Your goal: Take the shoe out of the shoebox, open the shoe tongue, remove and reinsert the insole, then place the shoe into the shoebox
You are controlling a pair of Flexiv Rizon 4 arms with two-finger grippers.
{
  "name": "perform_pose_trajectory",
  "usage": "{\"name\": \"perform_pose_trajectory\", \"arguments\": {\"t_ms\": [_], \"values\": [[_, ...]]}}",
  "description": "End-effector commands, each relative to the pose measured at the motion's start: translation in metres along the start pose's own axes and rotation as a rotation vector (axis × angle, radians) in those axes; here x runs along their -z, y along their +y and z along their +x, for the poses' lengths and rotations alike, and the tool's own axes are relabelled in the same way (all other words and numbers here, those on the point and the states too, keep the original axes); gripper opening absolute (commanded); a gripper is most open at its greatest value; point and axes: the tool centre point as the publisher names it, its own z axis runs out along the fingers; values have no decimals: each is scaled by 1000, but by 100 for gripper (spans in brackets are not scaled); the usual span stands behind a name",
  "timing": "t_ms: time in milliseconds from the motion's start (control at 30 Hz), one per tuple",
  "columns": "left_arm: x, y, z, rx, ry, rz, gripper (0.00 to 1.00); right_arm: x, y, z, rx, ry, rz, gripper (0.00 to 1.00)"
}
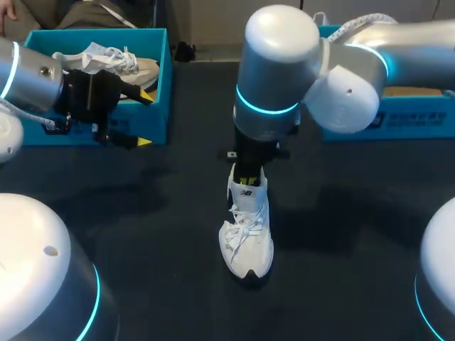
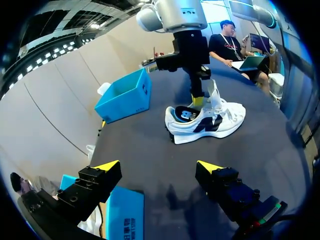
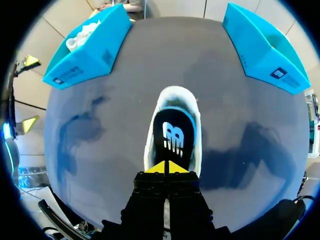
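Note:
A white shoe [image 1: 247,238] stands on the dark table's middle, toe toward me, its tongue [image 2: 215,92] pulled upright. Its dark insole [image 3: 172,137] with a white logo lies inside the opening. My right gripper [image 3: 166,167] hangs straight above the shoe, shut. Its yellow tips [image 2: 197,101] reach down into the opening just behind the tongue; whether they pinch anything I cannot tell. My left gripper [image 2: 159,166] stands open and empty at the front of the blue shoebox [image 1: 160,78] at far left.
A second white shoe [image 1: 117,60] lies in the left shoebox. Another blue box [image 1: 398,121] stands at the far right, partly behind my right arm. Bare dark table surrounds the shoe on all sides.

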Motion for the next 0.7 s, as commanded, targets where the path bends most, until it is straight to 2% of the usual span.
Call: {"name": "perform_pose_trajectory", "arguments": {"t_ms": [33,500,700], "values": [[0,0,0,-1,1,-1,100,-12,2,4,-6,-8,23,0],[0,0,0,-1,1,-1,100,-41,4,0,13,-44,70,0],[0,0,0,-1,1,-1,100,-61,6,-2,38,-43,90,0]]}}
